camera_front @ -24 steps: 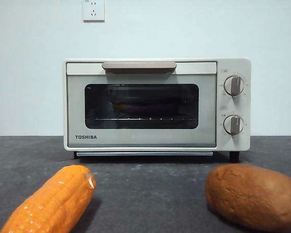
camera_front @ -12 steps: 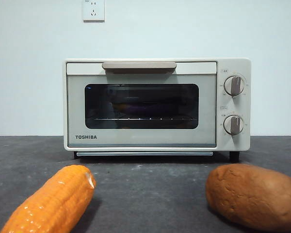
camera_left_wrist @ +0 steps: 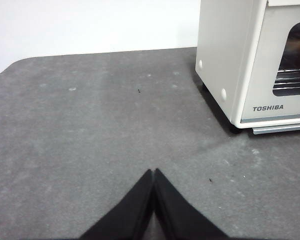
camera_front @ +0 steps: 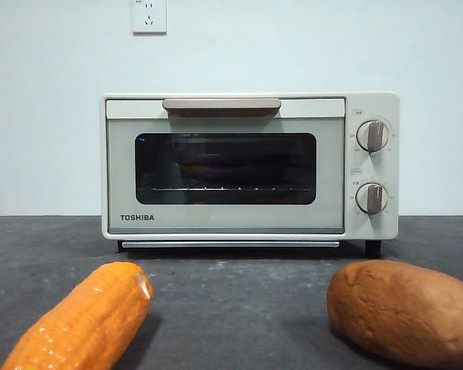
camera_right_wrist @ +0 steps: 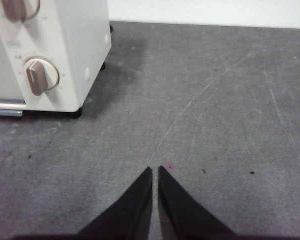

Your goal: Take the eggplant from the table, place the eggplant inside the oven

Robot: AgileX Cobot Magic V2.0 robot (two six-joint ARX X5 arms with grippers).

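The cream-white oven [camera_front: 224, 222] stands at the back of the dark grey table [camera_front: 239, 297] with its glass door closed. Behind the glass, the eggplant [camera_front: 231, 168] shows dimly as a long dark purple shape lying on the wire rack. My left gripper [camera_left_wrist: 154, 172] is shut and hovers over bare table to the left of the oven [camera_left_wrist: 230, 60]. My right gripper [camera_right_wrist: 155, 170] is also shut with nothing in it, over bare table to the right of the oven [camera_right_wrist: 75, 40]. Neither arm appears in the front view.
An orange corn cob [camera_front: 85, 320] lies at the front left and a brown potato-like lump [camera_front: 405, 308] at the front right. A wall socket [camera_front: 149, 15] sits on the white wall behind the oven.
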